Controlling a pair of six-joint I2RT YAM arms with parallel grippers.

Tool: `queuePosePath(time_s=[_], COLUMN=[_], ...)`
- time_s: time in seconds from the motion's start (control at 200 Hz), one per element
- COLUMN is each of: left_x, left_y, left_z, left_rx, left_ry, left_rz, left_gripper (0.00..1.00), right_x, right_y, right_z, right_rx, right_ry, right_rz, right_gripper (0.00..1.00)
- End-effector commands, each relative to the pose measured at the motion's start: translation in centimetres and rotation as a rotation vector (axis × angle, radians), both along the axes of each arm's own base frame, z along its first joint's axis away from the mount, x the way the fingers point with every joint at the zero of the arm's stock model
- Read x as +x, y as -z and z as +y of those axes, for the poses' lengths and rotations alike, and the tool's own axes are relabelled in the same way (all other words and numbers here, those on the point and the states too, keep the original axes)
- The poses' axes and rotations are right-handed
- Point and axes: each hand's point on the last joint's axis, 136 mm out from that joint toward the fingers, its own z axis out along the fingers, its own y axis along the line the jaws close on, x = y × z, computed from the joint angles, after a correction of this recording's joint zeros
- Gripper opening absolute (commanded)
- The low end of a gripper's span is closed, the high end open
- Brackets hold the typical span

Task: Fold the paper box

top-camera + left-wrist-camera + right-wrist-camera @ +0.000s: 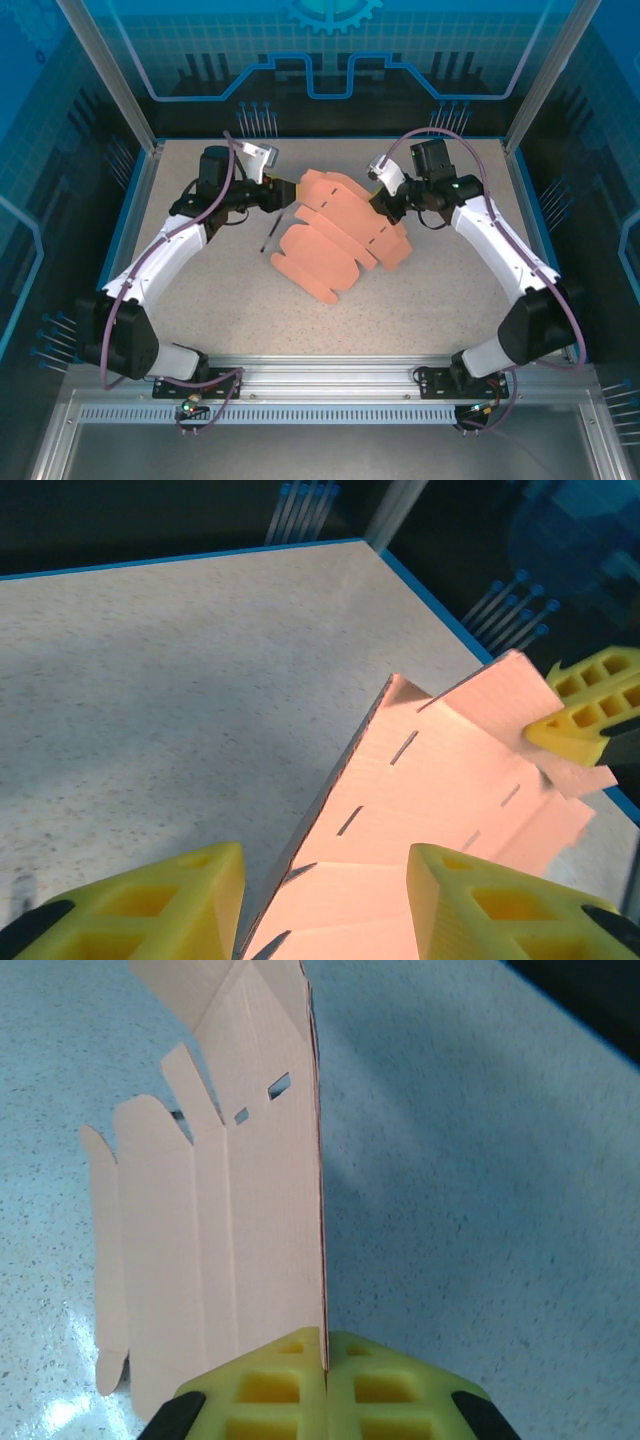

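Your right gripper (325,1348) has its two yellow fingers (385,1385) pressed flat together on the paper box (250,1220). They pinch the thin edge of an upright panel, so the card runs away from the pads like a standing wall. Your left gripper (325,870) is the opposite. Its fingers (170,905) stand apart, one on each side of a raised crease, and neither pad looks to be pressing the card, so treat that side as let go.

The box is a salmon-pink cut-out, only partly raised. From above it lies in the middle of the table (450,300), between the two grippers. Its far part is lifted along the slotted fold lines and its rounded tabs lie flat toward you. A thin dark stick (267,238) rests on the table just beside the box's left edge.

Expect the card to be very light and thin, stiff across a short panel but floppy over its whole spread. With only one pinch holding it, it will likely swing or sag around that point, and the flat part may slide on the smooth tabletop. It should bend willingly along the dashed lines, and it will probably keep any crease you put elsewhere.

So take hold at a panel edge close to a fold line, with a gentle squeeze, never at the tabs, which would just curl. For the left fingers, the crease beneath them, opposite the right pinch, looks the best place.
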Motion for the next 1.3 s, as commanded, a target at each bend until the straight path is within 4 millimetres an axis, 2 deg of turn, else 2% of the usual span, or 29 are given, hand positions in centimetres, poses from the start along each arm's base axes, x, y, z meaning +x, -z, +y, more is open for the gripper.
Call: queuePosePath(time_s=[0.0,0.13,0.305,0.375,0.535,0.685,0.895,1.071,1.296], left_x=[-0.1,-1.7,-2.7,-3.1,-3.6,-4.2,-4.1,-3.6,-3.6], left_y=[-0.2,1.9,7.0,9.0,13.1,15.5,19.1,20.8,23.1], left_z=[0.1,-2.9,-6.5,-8.3,-11.9,-14.7,-16.5,-17.7,-17.5], left_rx=[-0.025,-0.001,0.037,0.042,0.062,0.076,0.096,0.109,0.144], left_ry=[-0.098,-0.066,0.0,0.038,0.08,0.143,0.158,0.167,0.152], left_rz=[-0.021,-0.013,0.075,0.093,0.164,0.194,0.25,0.275,0.311], left_gripper=[0.5,0.53,0.52,0.49,0.46,0.46,0.46,0.43,0.39], right_x=[0.5,1.8,2.8,3.0,3.2,3.4,3.6,3.7,3.7], right_y=[3.0,5.8,9.1,10.3,12.1,12.9,13.3,13.5,13.3], right_z=[-1.1,-2.7,-4.4,-4.7,-5.4,-6.0,-6.2,-6.1,-6.2], right_rx=[-0.015,-0.107,-0.193,-0.205,-0.211,-0.212,-0.208,-0.21,-0.211], right_ry=[0.085,0.166,0.224,0.232,0.247,0.262,0.267,0.265,0.269], right_rz=[0.12,0.145,0.184,0.205,0.25,0.276,0.292,0.299,0.291], right_gripper=[0.05,0.05,0.05,0.05,0.06,0.07,0.07,0.08,0.08])
